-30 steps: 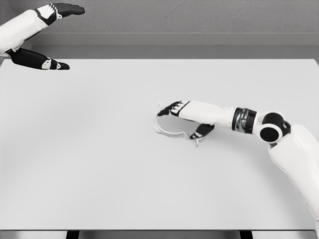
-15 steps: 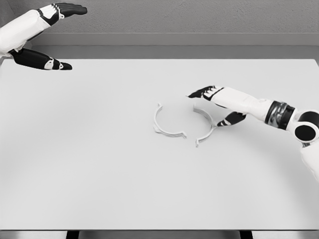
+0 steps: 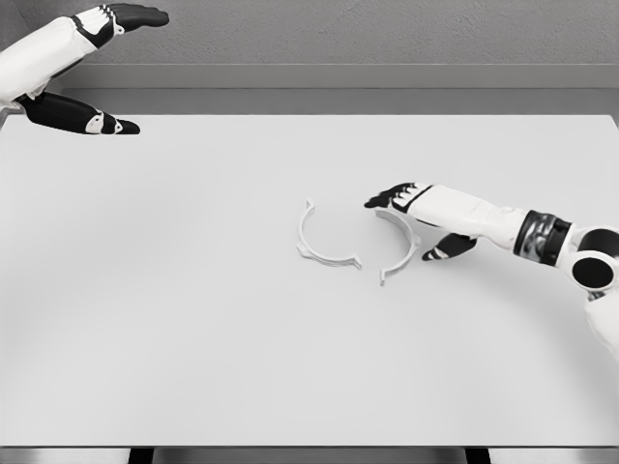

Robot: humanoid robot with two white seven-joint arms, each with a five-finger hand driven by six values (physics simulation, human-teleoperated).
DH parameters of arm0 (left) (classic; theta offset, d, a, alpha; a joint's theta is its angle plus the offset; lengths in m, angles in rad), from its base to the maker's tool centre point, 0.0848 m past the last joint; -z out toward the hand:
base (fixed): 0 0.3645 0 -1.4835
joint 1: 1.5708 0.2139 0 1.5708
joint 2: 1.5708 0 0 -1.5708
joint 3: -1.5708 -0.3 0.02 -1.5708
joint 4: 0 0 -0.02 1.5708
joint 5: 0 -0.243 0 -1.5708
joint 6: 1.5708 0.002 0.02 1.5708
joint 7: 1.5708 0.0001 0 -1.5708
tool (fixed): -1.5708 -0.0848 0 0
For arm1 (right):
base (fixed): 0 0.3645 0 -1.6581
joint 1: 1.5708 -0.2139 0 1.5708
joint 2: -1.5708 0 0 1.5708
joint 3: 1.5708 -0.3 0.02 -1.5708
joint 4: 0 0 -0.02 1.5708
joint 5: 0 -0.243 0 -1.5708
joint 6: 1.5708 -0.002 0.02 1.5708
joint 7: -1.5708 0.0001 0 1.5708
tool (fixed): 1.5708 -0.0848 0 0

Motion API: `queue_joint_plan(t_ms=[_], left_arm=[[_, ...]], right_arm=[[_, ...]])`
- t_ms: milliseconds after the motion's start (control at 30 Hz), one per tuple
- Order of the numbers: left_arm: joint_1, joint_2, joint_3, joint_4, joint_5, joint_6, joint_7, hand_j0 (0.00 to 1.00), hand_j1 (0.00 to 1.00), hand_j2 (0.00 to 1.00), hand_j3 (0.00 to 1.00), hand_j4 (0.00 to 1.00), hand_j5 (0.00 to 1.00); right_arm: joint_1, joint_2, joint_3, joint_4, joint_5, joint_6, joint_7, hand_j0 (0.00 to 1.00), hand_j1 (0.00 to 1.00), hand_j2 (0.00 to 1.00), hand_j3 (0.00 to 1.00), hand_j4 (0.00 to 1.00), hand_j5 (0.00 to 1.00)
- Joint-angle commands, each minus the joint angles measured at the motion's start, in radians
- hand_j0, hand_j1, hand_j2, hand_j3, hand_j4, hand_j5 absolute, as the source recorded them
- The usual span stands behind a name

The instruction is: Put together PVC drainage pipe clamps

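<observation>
Two white clamp halves (image 3: 326, 242) lie on the worktop (image 3: 193, 319); right hand (image 3: 418, 220), fingers spread, empty, hovers beside them.

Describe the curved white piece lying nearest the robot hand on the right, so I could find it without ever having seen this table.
Start at the big pale table and look just right of its middle, where two thin white half-rings lie. The one you want is the right clamp half, directly beside the right robot hand. Its hollow side opens leftward, while the left clamp half opens up and to the right.
</observation>
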Motion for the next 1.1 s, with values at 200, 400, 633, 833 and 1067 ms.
queue_joint_plan(t_ms=[200,400,633,833,1067], left_arm=[[0.012,0.0,-0.003,-0.002,0.001,0.003,0.001,1.0,1.0,1.0,1.0,1.0,1.0],[0.031,0.001,-0.043,0.0,-0.01,0.003,0.001,1.0,1.0,1.0,1.0,1.0,1.0],[0.02,0.001,-0.041,0.0,-0.011,0.003,0.001,1.0,1.0,1.0,1.0,1.0,1.0],[0.011,0.004,-0.038,-0.006,-0.013,0.003,0.001,1.0,1.0,1.0,1.0,1.0,1.0],[0.014,-0.006,-0.041,-0.051,-0.022,0.003,0.001,1.0,1.0,1.0,1.0,1.0,1.0]], right_arm=[[-0.006,0.009,0.033,0.002,-0.007,0.003,0.0,1.0,1.0,1.0,1.0,1.0,1.0],[-0.02,0.014,0.048,0.006,-0.007,0.003,0.0,1.0,1.0,1.0,1.0,1.0,1.0],[-0.035,0.038,0.062,0.035,-0.005,0.003,0.0,1.0,1.0,1.0,1.0,1.0,1.0],[-0.037,0.04,0.073,0.035,-0.005,0.003,0.0,1.0,1.0,1.0,1.0,1.0,1.0],[-0.074,0.063,0.083,0.072,-0.005,0.003,0.0,1.0,1.0,1.0,1.0,1.0,1.0]])
